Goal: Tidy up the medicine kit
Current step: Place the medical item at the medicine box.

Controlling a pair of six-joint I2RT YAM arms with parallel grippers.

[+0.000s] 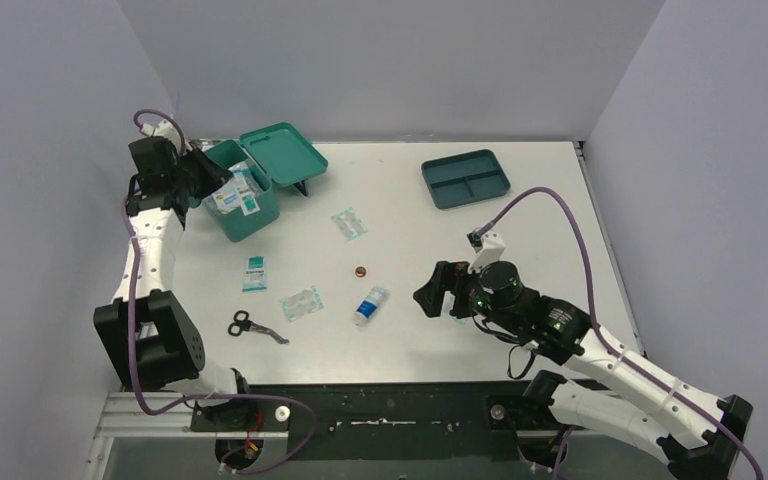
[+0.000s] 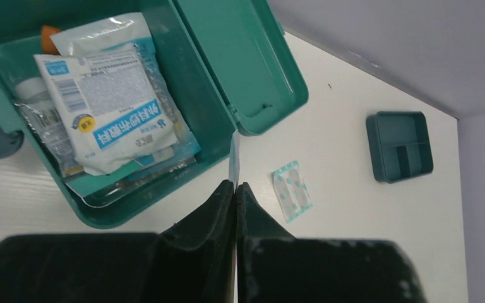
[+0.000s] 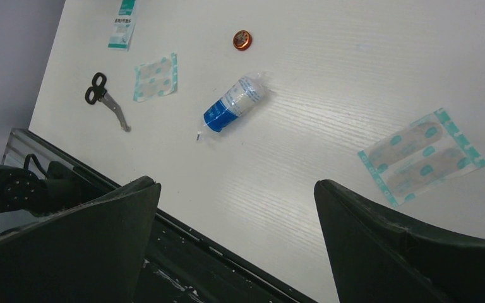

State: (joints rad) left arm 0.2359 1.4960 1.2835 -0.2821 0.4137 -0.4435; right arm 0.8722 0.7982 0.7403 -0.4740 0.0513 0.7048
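Top external view: blue-and-white tube (image 1: 370,305) is spotted just left of the wide-open, empty right tool (image 1: 437,290), long axis diagonal; left tool (image 1: 207,178) is seen clenched beside the medicine kit (image 1: 250,222).

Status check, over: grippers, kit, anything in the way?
Left gripper shut beside the medicine kit. Right gripper open near the bandage roll. Kit lid open, packets inside. No obstruction seen.
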